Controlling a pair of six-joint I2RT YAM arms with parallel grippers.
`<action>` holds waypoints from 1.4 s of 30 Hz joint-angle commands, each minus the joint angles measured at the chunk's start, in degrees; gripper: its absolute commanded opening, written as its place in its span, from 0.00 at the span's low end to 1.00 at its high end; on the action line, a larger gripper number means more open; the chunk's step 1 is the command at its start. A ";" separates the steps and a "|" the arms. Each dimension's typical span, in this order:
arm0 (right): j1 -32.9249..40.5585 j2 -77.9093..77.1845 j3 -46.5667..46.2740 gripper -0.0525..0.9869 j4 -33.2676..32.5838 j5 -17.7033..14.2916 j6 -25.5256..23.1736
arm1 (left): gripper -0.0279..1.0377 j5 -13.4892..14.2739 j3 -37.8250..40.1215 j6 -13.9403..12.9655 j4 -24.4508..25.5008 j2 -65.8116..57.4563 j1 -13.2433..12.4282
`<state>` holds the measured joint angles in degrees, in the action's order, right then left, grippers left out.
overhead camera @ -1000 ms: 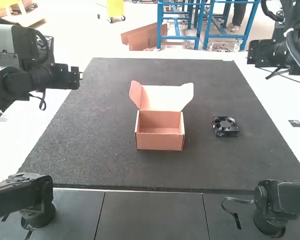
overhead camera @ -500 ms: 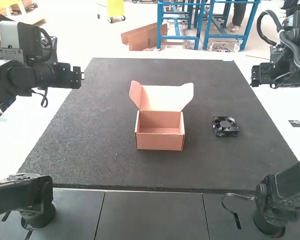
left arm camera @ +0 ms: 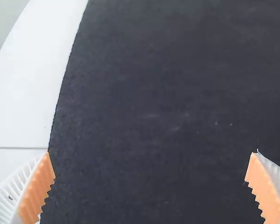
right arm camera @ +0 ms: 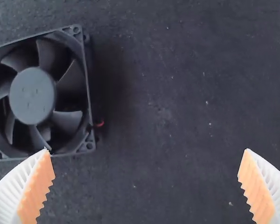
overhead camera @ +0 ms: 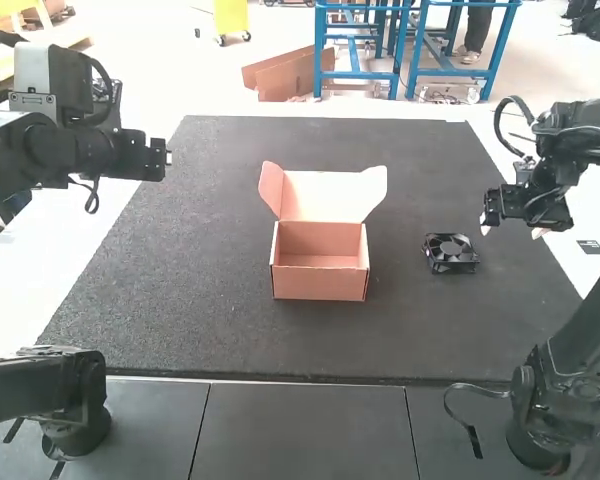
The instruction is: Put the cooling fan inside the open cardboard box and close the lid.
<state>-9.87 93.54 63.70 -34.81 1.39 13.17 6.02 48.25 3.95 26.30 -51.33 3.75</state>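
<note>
Currently cooling fan (overhead camera: 451, 252) flat, hub up; right hand (overhead camera: 511, 228) spread wide nearby; left hand (left arm camera: 150, 157) likewise.

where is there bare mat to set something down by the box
The mat is bare from the cardboard box to its left edge, and all along the near edge. Right of the box is tighter: the cooling fan lies there, the open right gripper close beside it.

Bare mat (overhead camera: 180, 270) is ringing your cooling fan (overhead camera: 451, 252); an upright lid (overhead camera: 325, 196) is blocking the cardboard box (overhead camera: 319, 262) along its far side.
</note>
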 commanded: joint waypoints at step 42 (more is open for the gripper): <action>1.78 17.91 11.00 0.92 1.67 2.22 -2.62 | 0.93 -0.31 0.88 2.12 -0.46 0.53 -0.41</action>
<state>-8.47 110.26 72.90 -33.08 3.25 11.14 5.98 48.25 5.48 26.39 -51.33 3.75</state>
